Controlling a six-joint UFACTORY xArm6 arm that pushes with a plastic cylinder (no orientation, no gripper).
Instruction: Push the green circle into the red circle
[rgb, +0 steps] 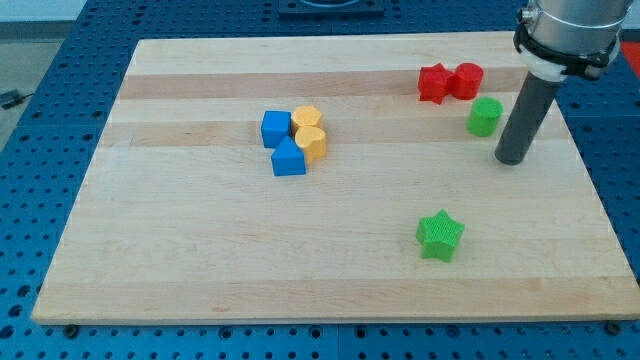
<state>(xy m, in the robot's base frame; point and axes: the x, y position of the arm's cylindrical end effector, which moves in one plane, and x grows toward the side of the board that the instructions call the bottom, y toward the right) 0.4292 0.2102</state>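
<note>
The green circle (485, 117) stands near the view's top right on the wooden board (200, 250). The red circle (467, 80) lies just above and slightly left of it, apart by a small gap. A red star (434, 83) touches the red circle's left side. My tip (512, 158) rests on the board just right of and below the green circle, a short gap from it.
A green star (440, 236) lies lower, toward the view's bottom right. A cluster sits left of centre: a blue cube (276, 127), a blue block (288, 158), and two yellow blocks (307, 119) (313, 144). The board's right edge is near my tip.
</note>
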